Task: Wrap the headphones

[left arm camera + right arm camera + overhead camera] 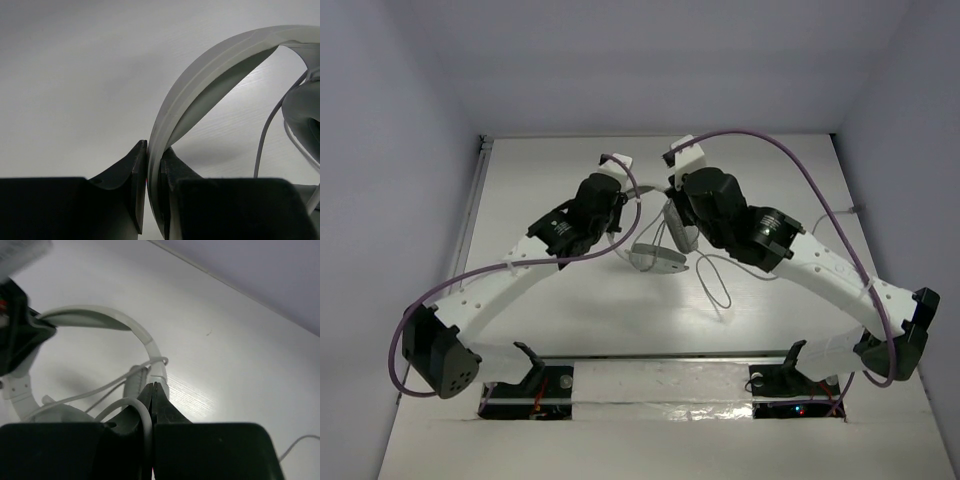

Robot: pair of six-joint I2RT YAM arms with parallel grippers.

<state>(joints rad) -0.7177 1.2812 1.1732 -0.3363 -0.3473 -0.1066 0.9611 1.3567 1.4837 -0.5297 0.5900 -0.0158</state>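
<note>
Headphones (658, 258) are at mid-table (570, 320), between the two grippers and largely masked by them in the top view. One light-grey ear cup (660, 260) shows just near of the gripper tips, its oval face turned roughly upward. A second pale part sits tight under the right gripper (677, 230). The left gripper (152, 155) is closed on the headband (215, 65). The white band passes edge-on between the two dark fingers (135, 170), touching both. From that clamp the band rises and arcs up and to the right, ending over an ear cup (302, 117) at the right edge of the left wrist view. The thin cord (267, 135) hangs beside that cup. In the right wrist view the same arc spans from the left gripper (20, 340) at the far left, over the top, and down to a band end just beyond the right fingertips. The band's plane is tilted above the table, and its span runs across from one gripper toward the other. The right gripper's fingers are pressed together. A loop of cord (135, 405) curves into their seam and appears pinched there, though the contact itself is partly hidden. Other cord strands cross under the band. In the top view slack cord (715, 285) trails on the table near of the right gripper.
</note>
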